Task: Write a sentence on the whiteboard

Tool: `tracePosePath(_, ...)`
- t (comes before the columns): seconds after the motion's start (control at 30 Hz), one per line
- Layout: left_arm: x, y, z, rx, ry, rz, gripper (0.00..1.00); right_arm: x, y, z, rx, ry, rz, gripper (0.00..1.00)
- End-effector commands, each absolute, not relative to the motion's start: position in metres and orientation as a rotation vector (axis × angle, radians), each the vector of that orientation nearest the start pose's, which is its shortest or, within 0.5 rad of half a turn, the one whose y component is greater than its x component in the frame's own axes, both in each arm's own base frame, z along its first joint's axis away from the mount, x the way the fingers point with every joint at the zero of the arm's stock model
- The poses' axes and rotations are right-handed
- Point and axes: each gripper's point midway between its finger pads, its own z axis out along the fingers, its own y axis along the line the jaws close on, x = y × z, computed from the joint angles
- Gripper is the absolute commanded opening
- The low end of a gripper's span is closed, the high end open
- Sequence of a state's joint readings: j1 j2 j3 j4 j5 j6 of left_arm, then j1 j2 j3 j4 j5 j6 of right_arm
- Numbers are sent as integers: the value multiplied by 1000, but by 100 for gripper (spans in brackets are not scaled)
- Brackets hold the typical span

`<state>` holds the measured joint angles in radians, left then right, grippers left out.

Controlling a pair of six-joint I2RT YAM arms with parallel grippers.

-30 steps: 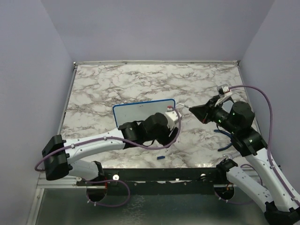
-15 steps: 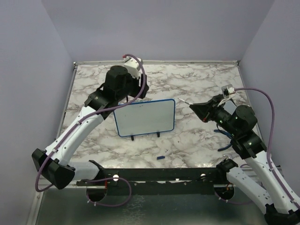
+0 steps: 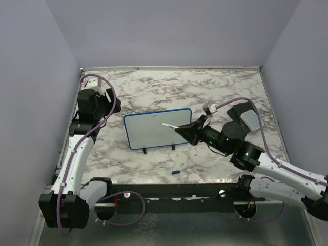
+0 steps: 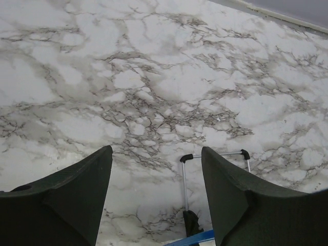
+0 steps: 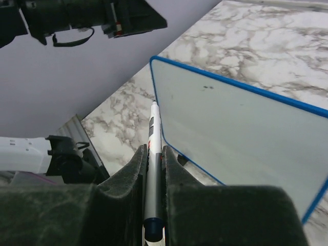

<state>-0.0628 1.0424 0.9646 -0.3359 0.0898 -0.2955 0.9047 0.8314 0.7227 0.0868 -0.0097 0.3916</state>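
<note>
Marble-patterned table. On it: whiteboard standing mid-table on two black feet; small blue piece near front edge; grey-padded block at right.

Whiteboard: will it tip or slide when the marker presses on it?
Likely to skid or tip: the whiteboard stands on two small black feet on smooth marble, and the open left end effector is clear of it. It looks thin, probably light, so press the marker gently.

Your left arm and right arm wear white shells with black joint housings, and a purple cable loops along each. Your left gripper has dark, blunt wedge fingers; green lights dot the right arm.
</note>
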Motion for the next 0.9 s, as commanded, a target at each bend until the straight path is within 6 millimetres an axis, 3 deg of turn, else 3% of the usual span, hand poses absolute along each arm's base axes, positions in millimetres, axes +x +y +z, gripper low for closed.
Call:
tracePosePath(0.0, 339, -33, 238, -279, 1930, -308, 71, 199, 314, 314, -399, 1527, 920, 0)
tracePosePath(0.13, 331, -34, 214, -252, 1977, -294, 69, 196, 356, 304, -426, 1550, 873, 0)
tracePosePath(0.27, 324, -32, 199, -229, 2017, -259, 66, 200, 382, 291, -421, 1563, 855, 0)
tracePosePath(0.53, 314, -46, 174, -167, 2091, -278, 56, 215, 411, 278, -434, 1569, 788, 0)
tracePosePath(0.87, 311, -56, 165, -109, 2130, -303, 51, 221, 436, 266, -475, 1576, 778, 0)
